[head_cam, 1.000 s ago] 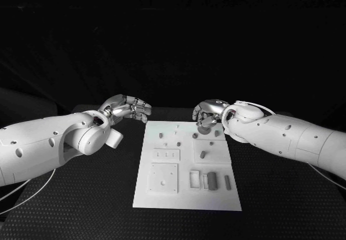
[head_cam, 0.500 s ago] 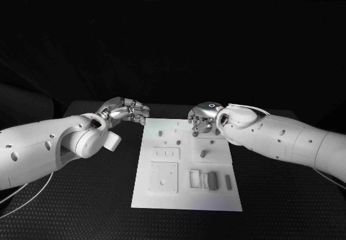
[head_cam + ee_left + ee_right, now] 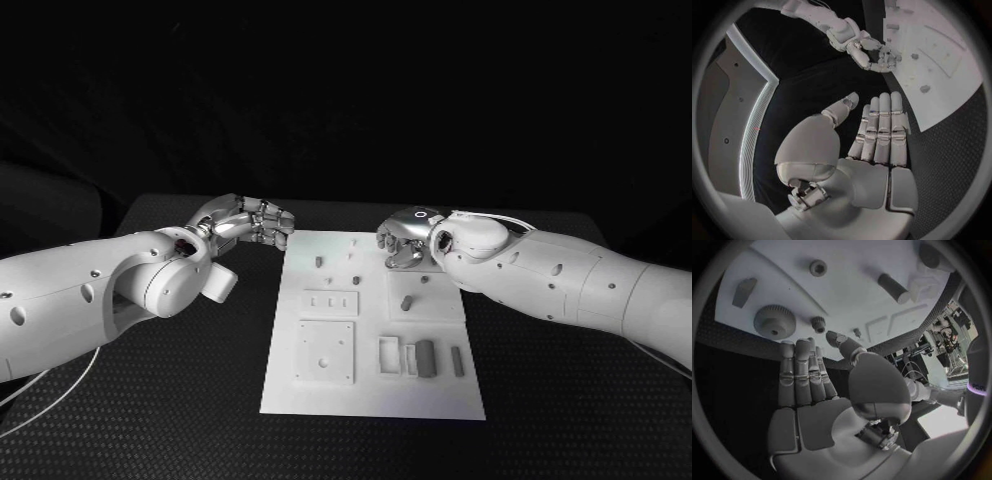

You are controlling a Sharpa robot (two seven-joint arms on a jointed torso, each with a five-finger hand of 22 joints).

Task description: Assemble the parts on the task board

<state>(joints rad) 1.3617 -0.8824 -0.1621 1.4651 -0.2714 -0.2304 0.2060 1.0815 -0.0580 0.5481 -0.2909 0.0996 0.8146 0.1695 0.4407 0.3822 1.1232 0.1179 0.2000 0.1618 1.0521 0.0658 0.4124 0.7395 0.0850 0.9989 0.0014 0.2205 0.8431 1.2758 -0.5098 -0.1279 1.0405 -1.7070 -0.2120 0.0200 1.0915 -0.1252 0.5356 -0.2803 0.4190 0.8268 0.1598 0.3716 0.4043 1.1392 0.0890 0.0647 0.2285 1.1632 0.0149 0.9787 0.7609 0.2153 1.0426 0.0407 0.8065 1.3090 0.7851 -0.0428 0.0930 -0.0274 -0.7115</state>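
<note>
Left robot hand [image 3: 257,220] half-curled, fingers together, empty; right robot hand [image 3: 407,238] likewise.

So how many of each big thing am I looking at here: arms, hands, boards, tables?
White arms: 2, left arm and right arm
Silver hands: 2, left hand and right hand
White task board: 1
Black table: 1
Total: 6

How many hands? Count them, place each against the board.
2. The left hand hangs over the table off the board's far left corner; the right hand is over its far right end. Both hold nothing.
</note>
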